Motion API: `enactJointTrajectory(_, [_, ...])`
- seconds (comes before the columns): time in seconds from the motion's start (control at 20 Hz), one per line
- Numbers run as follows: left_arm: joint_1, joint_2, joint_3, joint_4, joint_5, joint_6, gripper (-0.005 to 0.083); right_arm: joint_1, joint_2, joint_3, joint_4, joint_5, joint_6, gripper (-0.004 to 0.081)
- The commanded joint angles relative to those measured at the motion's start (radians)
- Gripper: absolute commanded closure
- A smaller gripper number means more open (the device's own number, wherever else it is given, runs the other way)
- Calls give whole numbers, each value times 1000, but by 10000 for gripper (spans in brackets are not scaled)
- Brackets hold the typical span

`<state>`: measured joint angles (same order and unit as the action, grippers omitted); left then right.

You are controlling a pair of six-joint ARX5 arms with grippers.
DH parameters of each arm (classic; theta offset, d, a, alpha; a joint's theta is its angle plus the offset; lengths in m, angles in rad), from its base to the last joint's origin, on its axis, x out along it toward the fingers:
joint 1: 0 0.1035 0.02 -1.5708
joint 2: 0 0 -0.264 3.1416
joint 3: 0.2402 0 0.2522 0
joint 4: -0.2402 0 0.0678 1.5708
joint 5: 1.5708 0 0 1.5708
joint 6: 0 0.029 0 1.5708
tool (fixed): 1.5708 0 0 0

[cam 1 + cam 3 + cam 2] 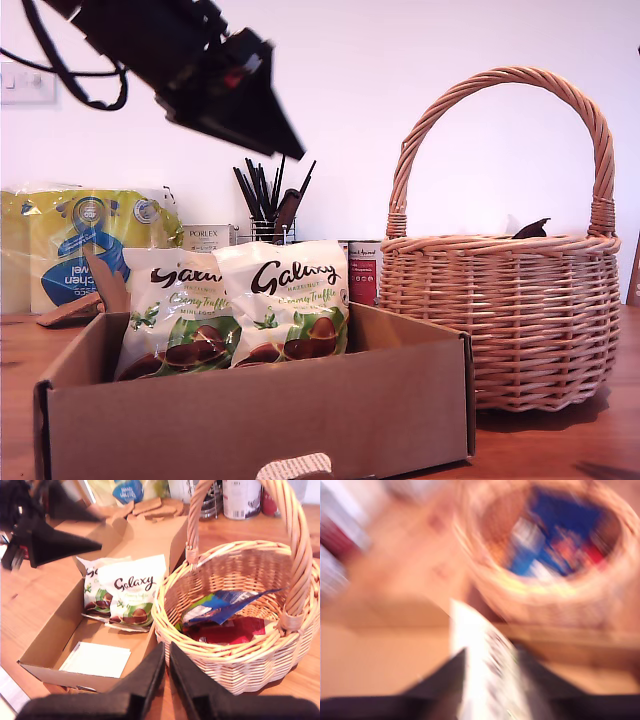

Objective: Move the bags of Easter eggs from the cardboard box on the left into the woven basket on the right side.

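Note:
Two white-green Galaxy bags of Easter eggs point(290, 300) point(175, 310) stand side by side in the cardboard box point(250, 410); the second wrist view shows them too point(132, 592) point(95, 587). The woven basket point(500, 320) beside the box holds a blue bag point(225, 605) and a red bag point(235, 630). My first gripper point(285, 140) hangs open high above the box with nothing in it; its own view is blurred, with a white bag edge showing between the fingers point(450, 670). My second gripper point(167, 665) is shut and empty, in front of the basket and the box's near corner.
A white card point(97, 660) lies on the box floor. Behind the box, toward the exterior view's left, stand a yellow kitchen-towel pack point(80, 245), a Porlex box point(210, 237), a utensil holder point(270, 215) and tins point(362, 270). The basket's tall handle point(500, 80) arches over its opening.

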<state>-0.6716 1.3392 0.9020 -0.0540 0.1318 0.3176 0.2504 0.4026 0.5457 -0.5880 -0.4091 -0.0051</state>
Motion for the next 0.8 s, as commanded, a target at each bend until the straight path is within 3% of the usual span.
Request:
enactJointTrajectory(0.0, [3,44,-18,33,-2,5,-17,5,0,-13,6,0,-6,783])
enactJointTrajectory(0.3, [5,213,-17,80,51,8,-17,5,0,-13,8,0,-12,783])
enactJointTrajectory(0.55, [-3,278,-17,23,56,-6,-16,5,0,-13,8,0,-20,783])
enactJointTrajectory(0.75, [-19,276,-17,-42,154,-8,32,5,0,-13,10,0,-22,783])
